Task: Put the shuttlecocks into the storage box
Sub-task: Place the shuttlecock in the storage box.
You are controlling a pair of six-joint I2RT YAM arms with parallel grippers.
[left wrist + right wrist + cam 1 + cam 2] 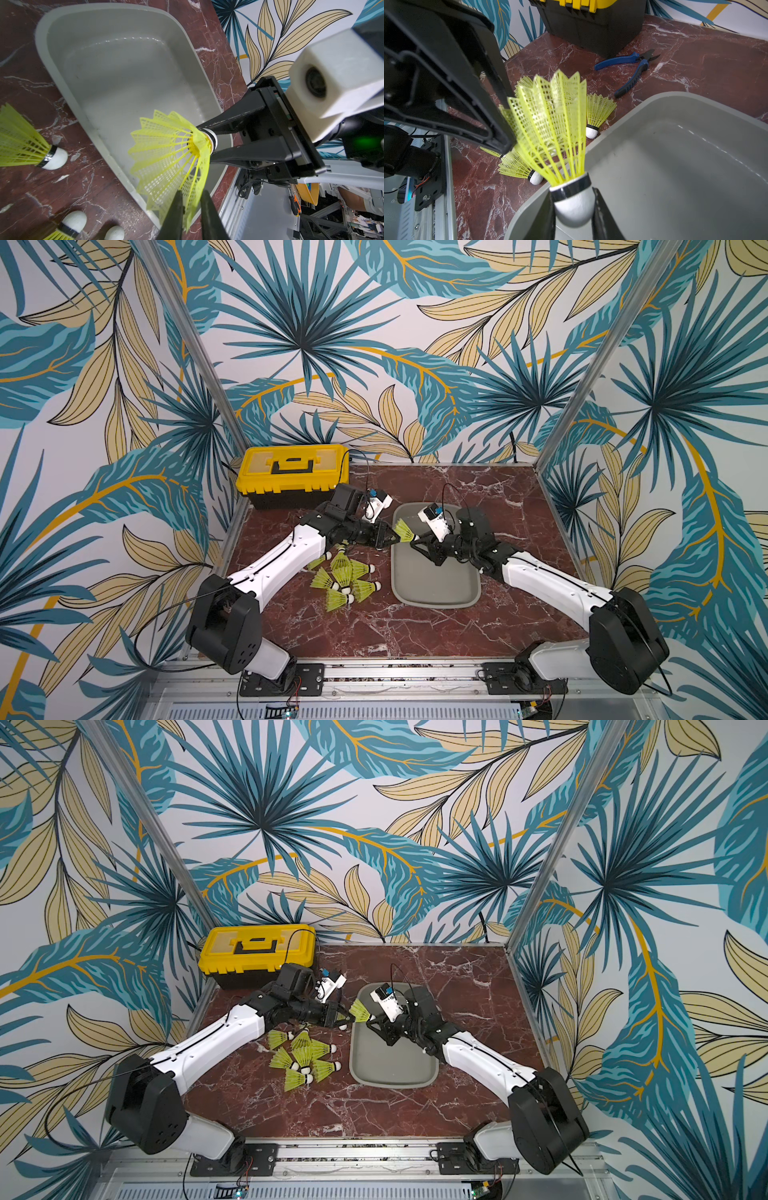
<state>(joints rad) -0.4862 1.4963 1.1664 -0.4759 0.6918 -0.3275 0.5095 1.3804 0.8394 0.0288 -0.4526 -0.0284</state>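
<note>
One neon yellow-green shuttlecock (405, 531) (360, 1010) hangs between both grippers over the far left edge of the grey storage box (436, 580) (390, 1065). My right gripper (573, 204) (417, 540) is shut on its white tip. My left gripper (191, 194) (392, 536) is closed on the rim of its mesh skirt (170, 149). Nothing lies in the storage box (116, 72). Several more shuttlecocks (343, 576) (305, 1056) lie in a loose pile on the marble table, left of the box and under my left forearm.
A yellow-lidded black toolbox (293, 472) stands at the back left corner. Blue-handled pliers (629, 68) lie on the table to the right of it. Patterned walls close in the table on three sides, and an aluminium rail (374, 672) runs along the front.
</note>
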